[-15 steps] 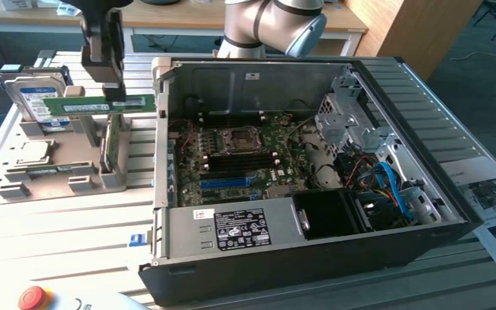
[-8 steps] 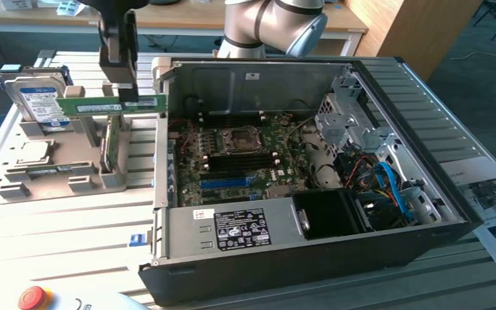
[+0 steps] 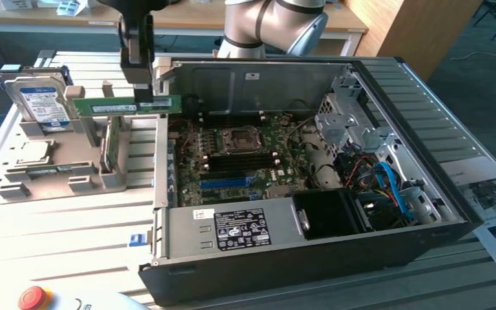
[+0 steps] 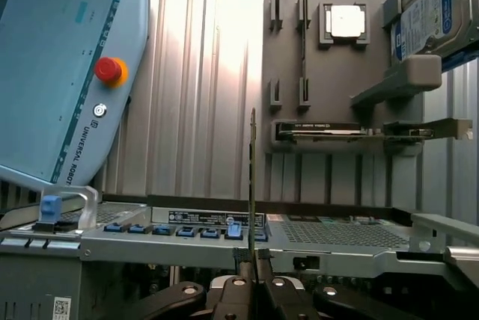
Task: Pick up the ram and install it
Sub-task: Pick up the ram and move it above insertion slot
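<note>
The black finger gripper (image 3: 145, 97) is clamped on the ram (image 3: 110, 106), a long thin green circuit-board stick. It is held in the air over the wall on the exterior view's left of the open black computer case (image 3: 317, 258). This looks like the carry step. Seating calls for lining the ram up with slots on the green motherboard (image 3: 274, 147).

Only thing I can actually read is UNIVERSAL ROBOTS, dark letters running along the grey bezel of the teach pendant (image 4: 45, 73), just past its small round button. Everything else is label mush: the blue-white sticker on the hard drive (image 3: 43, 103), the white strip on the ram (image 3: 127, 106), the black label (image 3: 242, 229) on the power supply (image 3: 188, 237), a long dark strip sticker (image 4: 215, 217) on the case (image 4: 352, 234) and a little QR-looking square (image 4: 61, 308) all carry print, none of it legible
</note>
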